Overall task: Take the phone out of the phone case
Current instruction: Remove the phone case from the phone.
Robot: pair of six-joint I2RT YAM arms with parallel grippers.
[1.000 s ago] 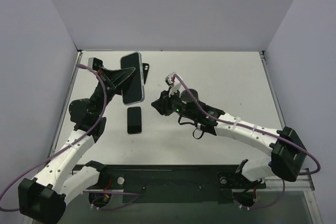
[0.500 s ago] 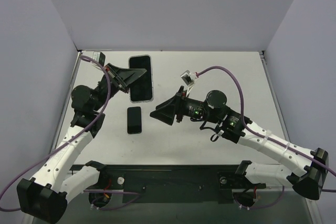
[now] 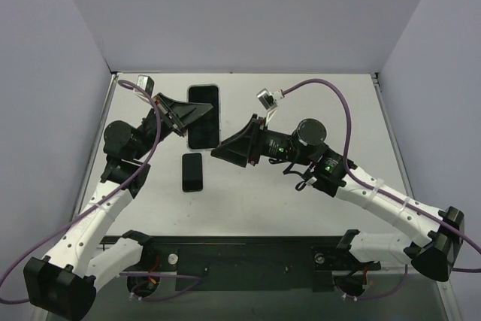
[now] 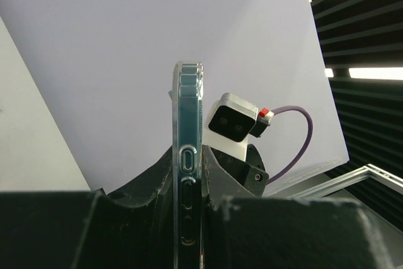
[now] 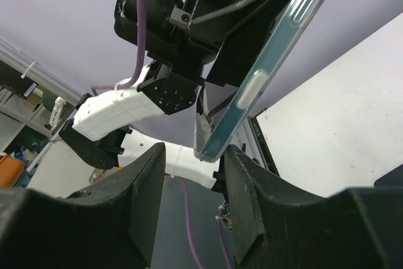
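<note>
My left gripper is shut on a clear phone case and holds it up above the far left of the table. The case looks dark inside from above. In the left wrist view the case stands edge-on between my left gripper's jaws, its side buttons showing. My right gripper is open at the case's near end. In the right wrist view the case's lower corner hangs between the spread jaws of my right gripper, not touched. A black phone lies flat on the table below.
The white table is walled on the left, back and right. A purple cable loops over my right arm. The right wrist camera shows just behind the case in the left wrist view.
My right gripper has moved up and left until its open jaws flank the case's near end. My left gripper has turned the case and shifted it slightly to the right.
</note>
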